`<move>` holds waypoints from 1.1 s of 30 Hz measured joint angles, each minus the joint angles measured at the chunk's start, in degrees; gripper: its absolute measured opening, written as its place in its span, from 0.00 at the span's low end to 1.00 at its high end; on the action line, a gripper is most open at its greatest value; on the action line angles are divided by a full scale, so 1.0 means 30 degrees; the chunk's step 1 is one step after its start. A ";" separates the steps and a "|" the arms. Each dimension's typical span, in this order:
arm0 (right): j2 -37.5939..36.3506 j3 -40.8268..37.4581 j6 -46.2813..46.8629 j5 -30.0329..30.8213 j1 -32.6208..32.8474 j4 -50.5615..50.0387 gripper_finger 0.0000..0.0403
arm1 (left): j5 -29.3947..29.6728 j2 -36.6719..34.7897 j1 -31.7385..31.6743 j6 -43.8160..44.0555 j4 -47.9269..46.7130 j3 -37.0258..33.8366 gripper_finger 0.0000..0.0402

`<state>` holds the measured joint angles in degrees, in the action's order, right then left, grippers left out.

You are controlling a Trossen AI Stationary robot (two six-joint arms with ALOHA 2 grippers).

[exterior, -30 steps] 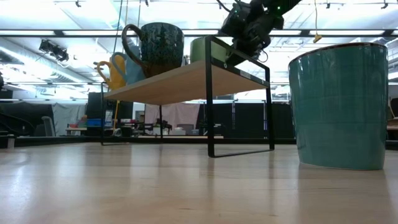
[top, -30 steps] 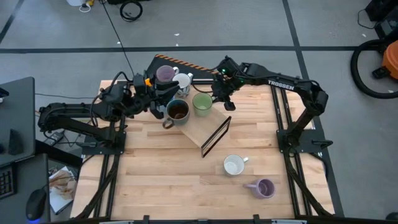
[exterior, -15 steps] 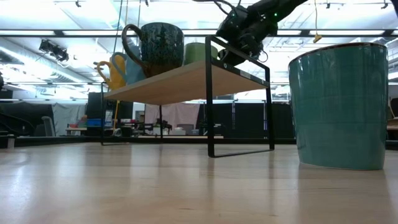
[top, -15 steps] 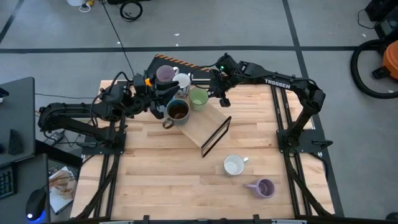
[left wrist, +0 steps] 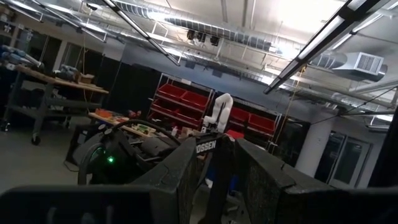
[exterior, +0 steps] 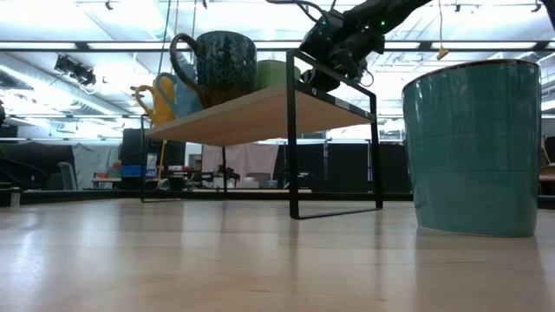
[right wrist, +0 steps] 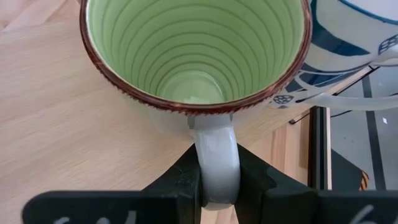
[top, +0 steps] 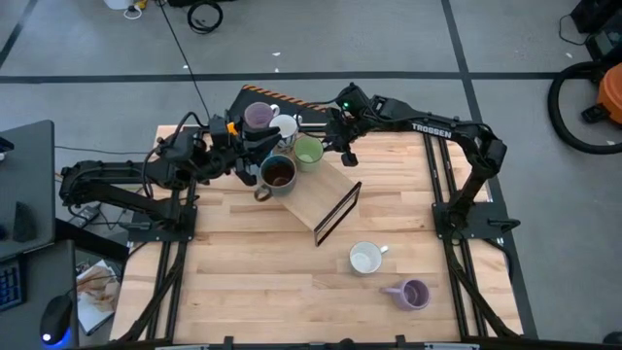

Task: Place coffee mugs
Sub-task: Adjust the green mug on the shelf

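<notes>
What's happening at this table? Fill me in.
The robot is putting mugs on a small wooden shelf. The right gripper is shut on the handle of the green mug, which sits on the shelf beside a blue-patterned white mug. The left gripper is over the shelf's other end, by the brown mug. A white mug and a lavender mug wait on the table.
</notes>
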<state>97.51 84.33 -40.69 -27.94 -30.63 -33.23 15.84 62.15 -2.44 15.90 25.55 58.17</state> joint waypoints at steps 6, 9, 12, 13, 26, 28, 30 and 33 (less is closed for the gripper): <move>0.0000 0.0000 0.0051 0.0053 0.0000 0.0012 0.17 | 0.0006 0.0000 0.0000 0.0000 -0.0055 0.0000 0.29; 0.0000 0.0000 0.0063 0.0076 0.0000 0.0085 0.19 | 0.0006 0.0000 0.0000 0.0000 -0.0055 0.0000 0.29; -0.0007 0.0000 0.0146 0.0236 0.0007 0.0169 0.22 | 0.0006 0.0000 0.0000 0.0000 -0.0055 0.0000 0.29; -0.0007 0.0000 0.0146 0.0362 0.0007 0.0208 0.23 | 0.0006 0.0000 0.0000 0.0000 -0.0055 0.0000 0.29; -0.0007 0.0000 0.0968 0.0614 0.0004 0.0573 0.28 | 0.0006 0.0000 0.0000 0.0000 -0.0055 0.0000 0.29; -0.0007 0.0000 0.1071 0.0635 0.0000 0.0566 0.28 | 0.0003 0.0000 0.0000 0.0007 -0.0055 0.0000 0.29; -0.0007 0.0000 0.1078 0.0648 0.0000 0.0566 0.28 | -0.0001 0.0000 0.0000 0.0001 -0.0055 0.0000 0.29; -0.0007 0.0000 0.1078 0.0710 0.0000 0.0558 0.28 | 0.0006 0.0000 0.0000 0.0007 -0.0049 0.0000 0.29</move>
<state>97.49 84.33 -37.45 -25.81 -30.63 -31.55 15.86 62.15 -2.44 15.92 25.40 58.17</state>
